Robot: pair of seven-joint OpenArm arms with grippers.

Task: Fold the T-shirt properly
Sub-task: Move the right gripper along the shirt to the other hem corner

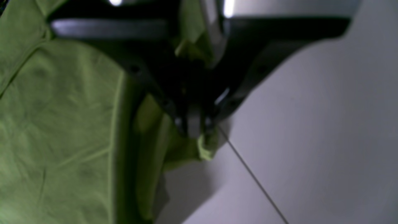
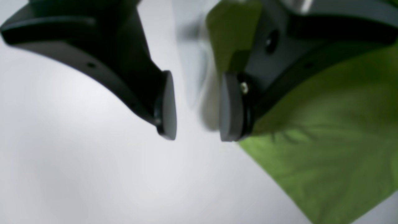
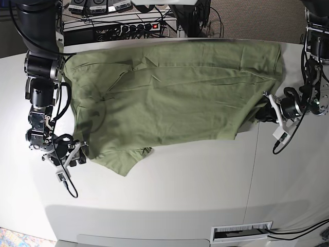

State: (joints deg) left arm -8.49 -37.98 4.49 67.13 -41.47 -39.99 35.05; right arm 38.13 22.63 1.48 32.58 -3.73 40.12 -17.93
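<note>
The green T-shirt (image 3: 175,98) lies spread across the back half of the white table (image 3: 180,190), with a sleeve sticking out at its lower left. My left gripper (image 3: 259,114) is at the shirt's right edge. In the left wrist view it (image 1: 194,130) is shut on a pinch of the shirt's edge (image 1: 206,149), low over the table. My right gripper (image 3: 85,152) is at the shirt's lower left corner. In the right wrist view it (image 2: 197,121) is open and empty, its right pad (image 2: 230,107) beside the shirt's edge (image 2: 326,155).
A power strip and cables (image 3: 139,25) lie behind the table's back edge. A thin seam (image 3: 252,170) runs across the tabletop on the right and also shows in the left wrist view (image 1: 248,174). A vent slot (image 3: 241,232) sits at the front edge.
</note>
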